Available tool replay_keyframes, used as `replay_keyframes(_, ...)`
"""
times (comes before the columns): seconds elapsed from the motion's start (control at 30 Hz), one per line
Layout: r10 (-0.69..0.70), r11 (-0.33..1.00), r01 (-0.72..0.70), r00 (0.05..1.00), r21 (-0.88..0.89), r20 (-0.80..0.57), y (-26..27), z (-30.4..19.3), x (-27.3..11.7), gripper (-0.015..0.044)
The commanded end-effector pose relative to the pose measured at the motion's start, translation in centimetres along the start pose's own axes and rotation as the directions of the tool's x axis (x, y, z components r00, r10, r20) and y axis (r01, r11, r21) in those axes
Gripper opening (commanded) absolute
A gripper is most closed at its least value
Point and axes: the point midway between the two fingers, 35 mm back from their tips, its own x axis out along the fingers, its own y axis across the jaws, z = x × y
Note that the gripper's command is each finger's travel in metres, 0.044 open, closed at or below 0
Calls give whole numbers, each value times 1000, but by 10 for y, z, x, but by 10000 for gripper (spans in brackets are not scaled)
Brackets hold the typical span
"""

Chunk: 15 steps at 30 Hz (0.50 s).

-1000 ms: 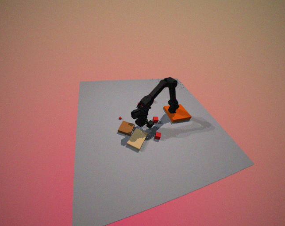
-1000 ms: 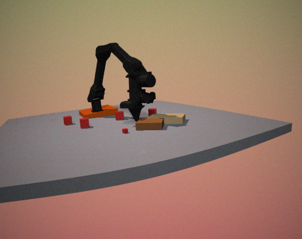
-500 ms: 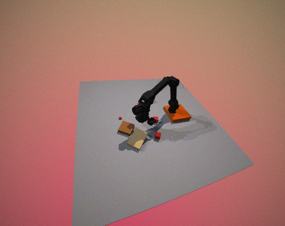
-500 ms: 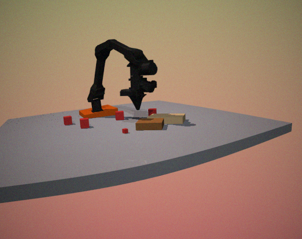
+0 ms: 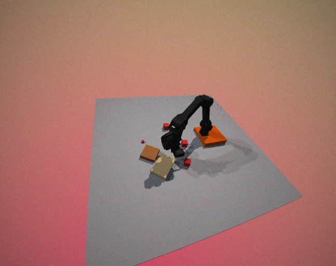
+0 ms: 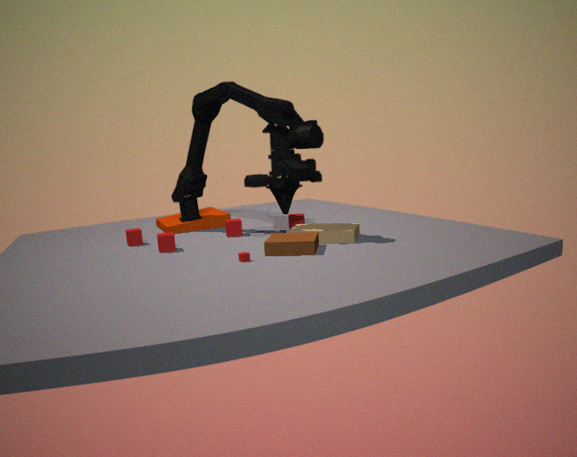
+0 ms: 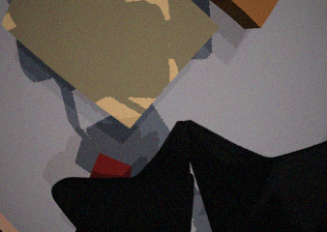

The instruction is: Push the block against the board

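The brown square block [image 5: 149, 153] [image 6: 290, 244] [image 7: 258, 1] lies flat beside the longer tan board [image 5: 163, 167] [image 6: 335, 232] [image 7: 97, 40]. In the wrist view a narrow, shadowed gap shows between their facing sides, which run almost parallel. The block is shifted along the board's side, and no edges look even. My gripper [image 6: 285, 212] [image 7: 183, 128] is shut and empty, its tips raised above the table on the robot-base side of the two parts. It touches neither. In the top view the fingertips are hidden by the hand.
A red cube [image 5: 187, 162] [image 6: 296, 219] [image 7: 112, 165] lies near the board, toward the base. Another red cube [image 5: 184, 143] [image 6: 234, 228] stands nearer the orange base [image 5: 216, 138] [image 6: 215, 217]. A tiny red cube [image 5: 142, 141] [image 6: 244, 256] lies near the block. Other red cubes stand farther off.
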Motion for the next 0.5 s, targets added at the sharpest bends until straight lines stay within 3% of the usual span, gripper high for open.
replay_keyframes(0.0,7,992,-7,1000,126,2,13,-1,-2,0)
replay_keyframes(0.47,10,823,-9,1000,568,1,57,-13,-2,0)
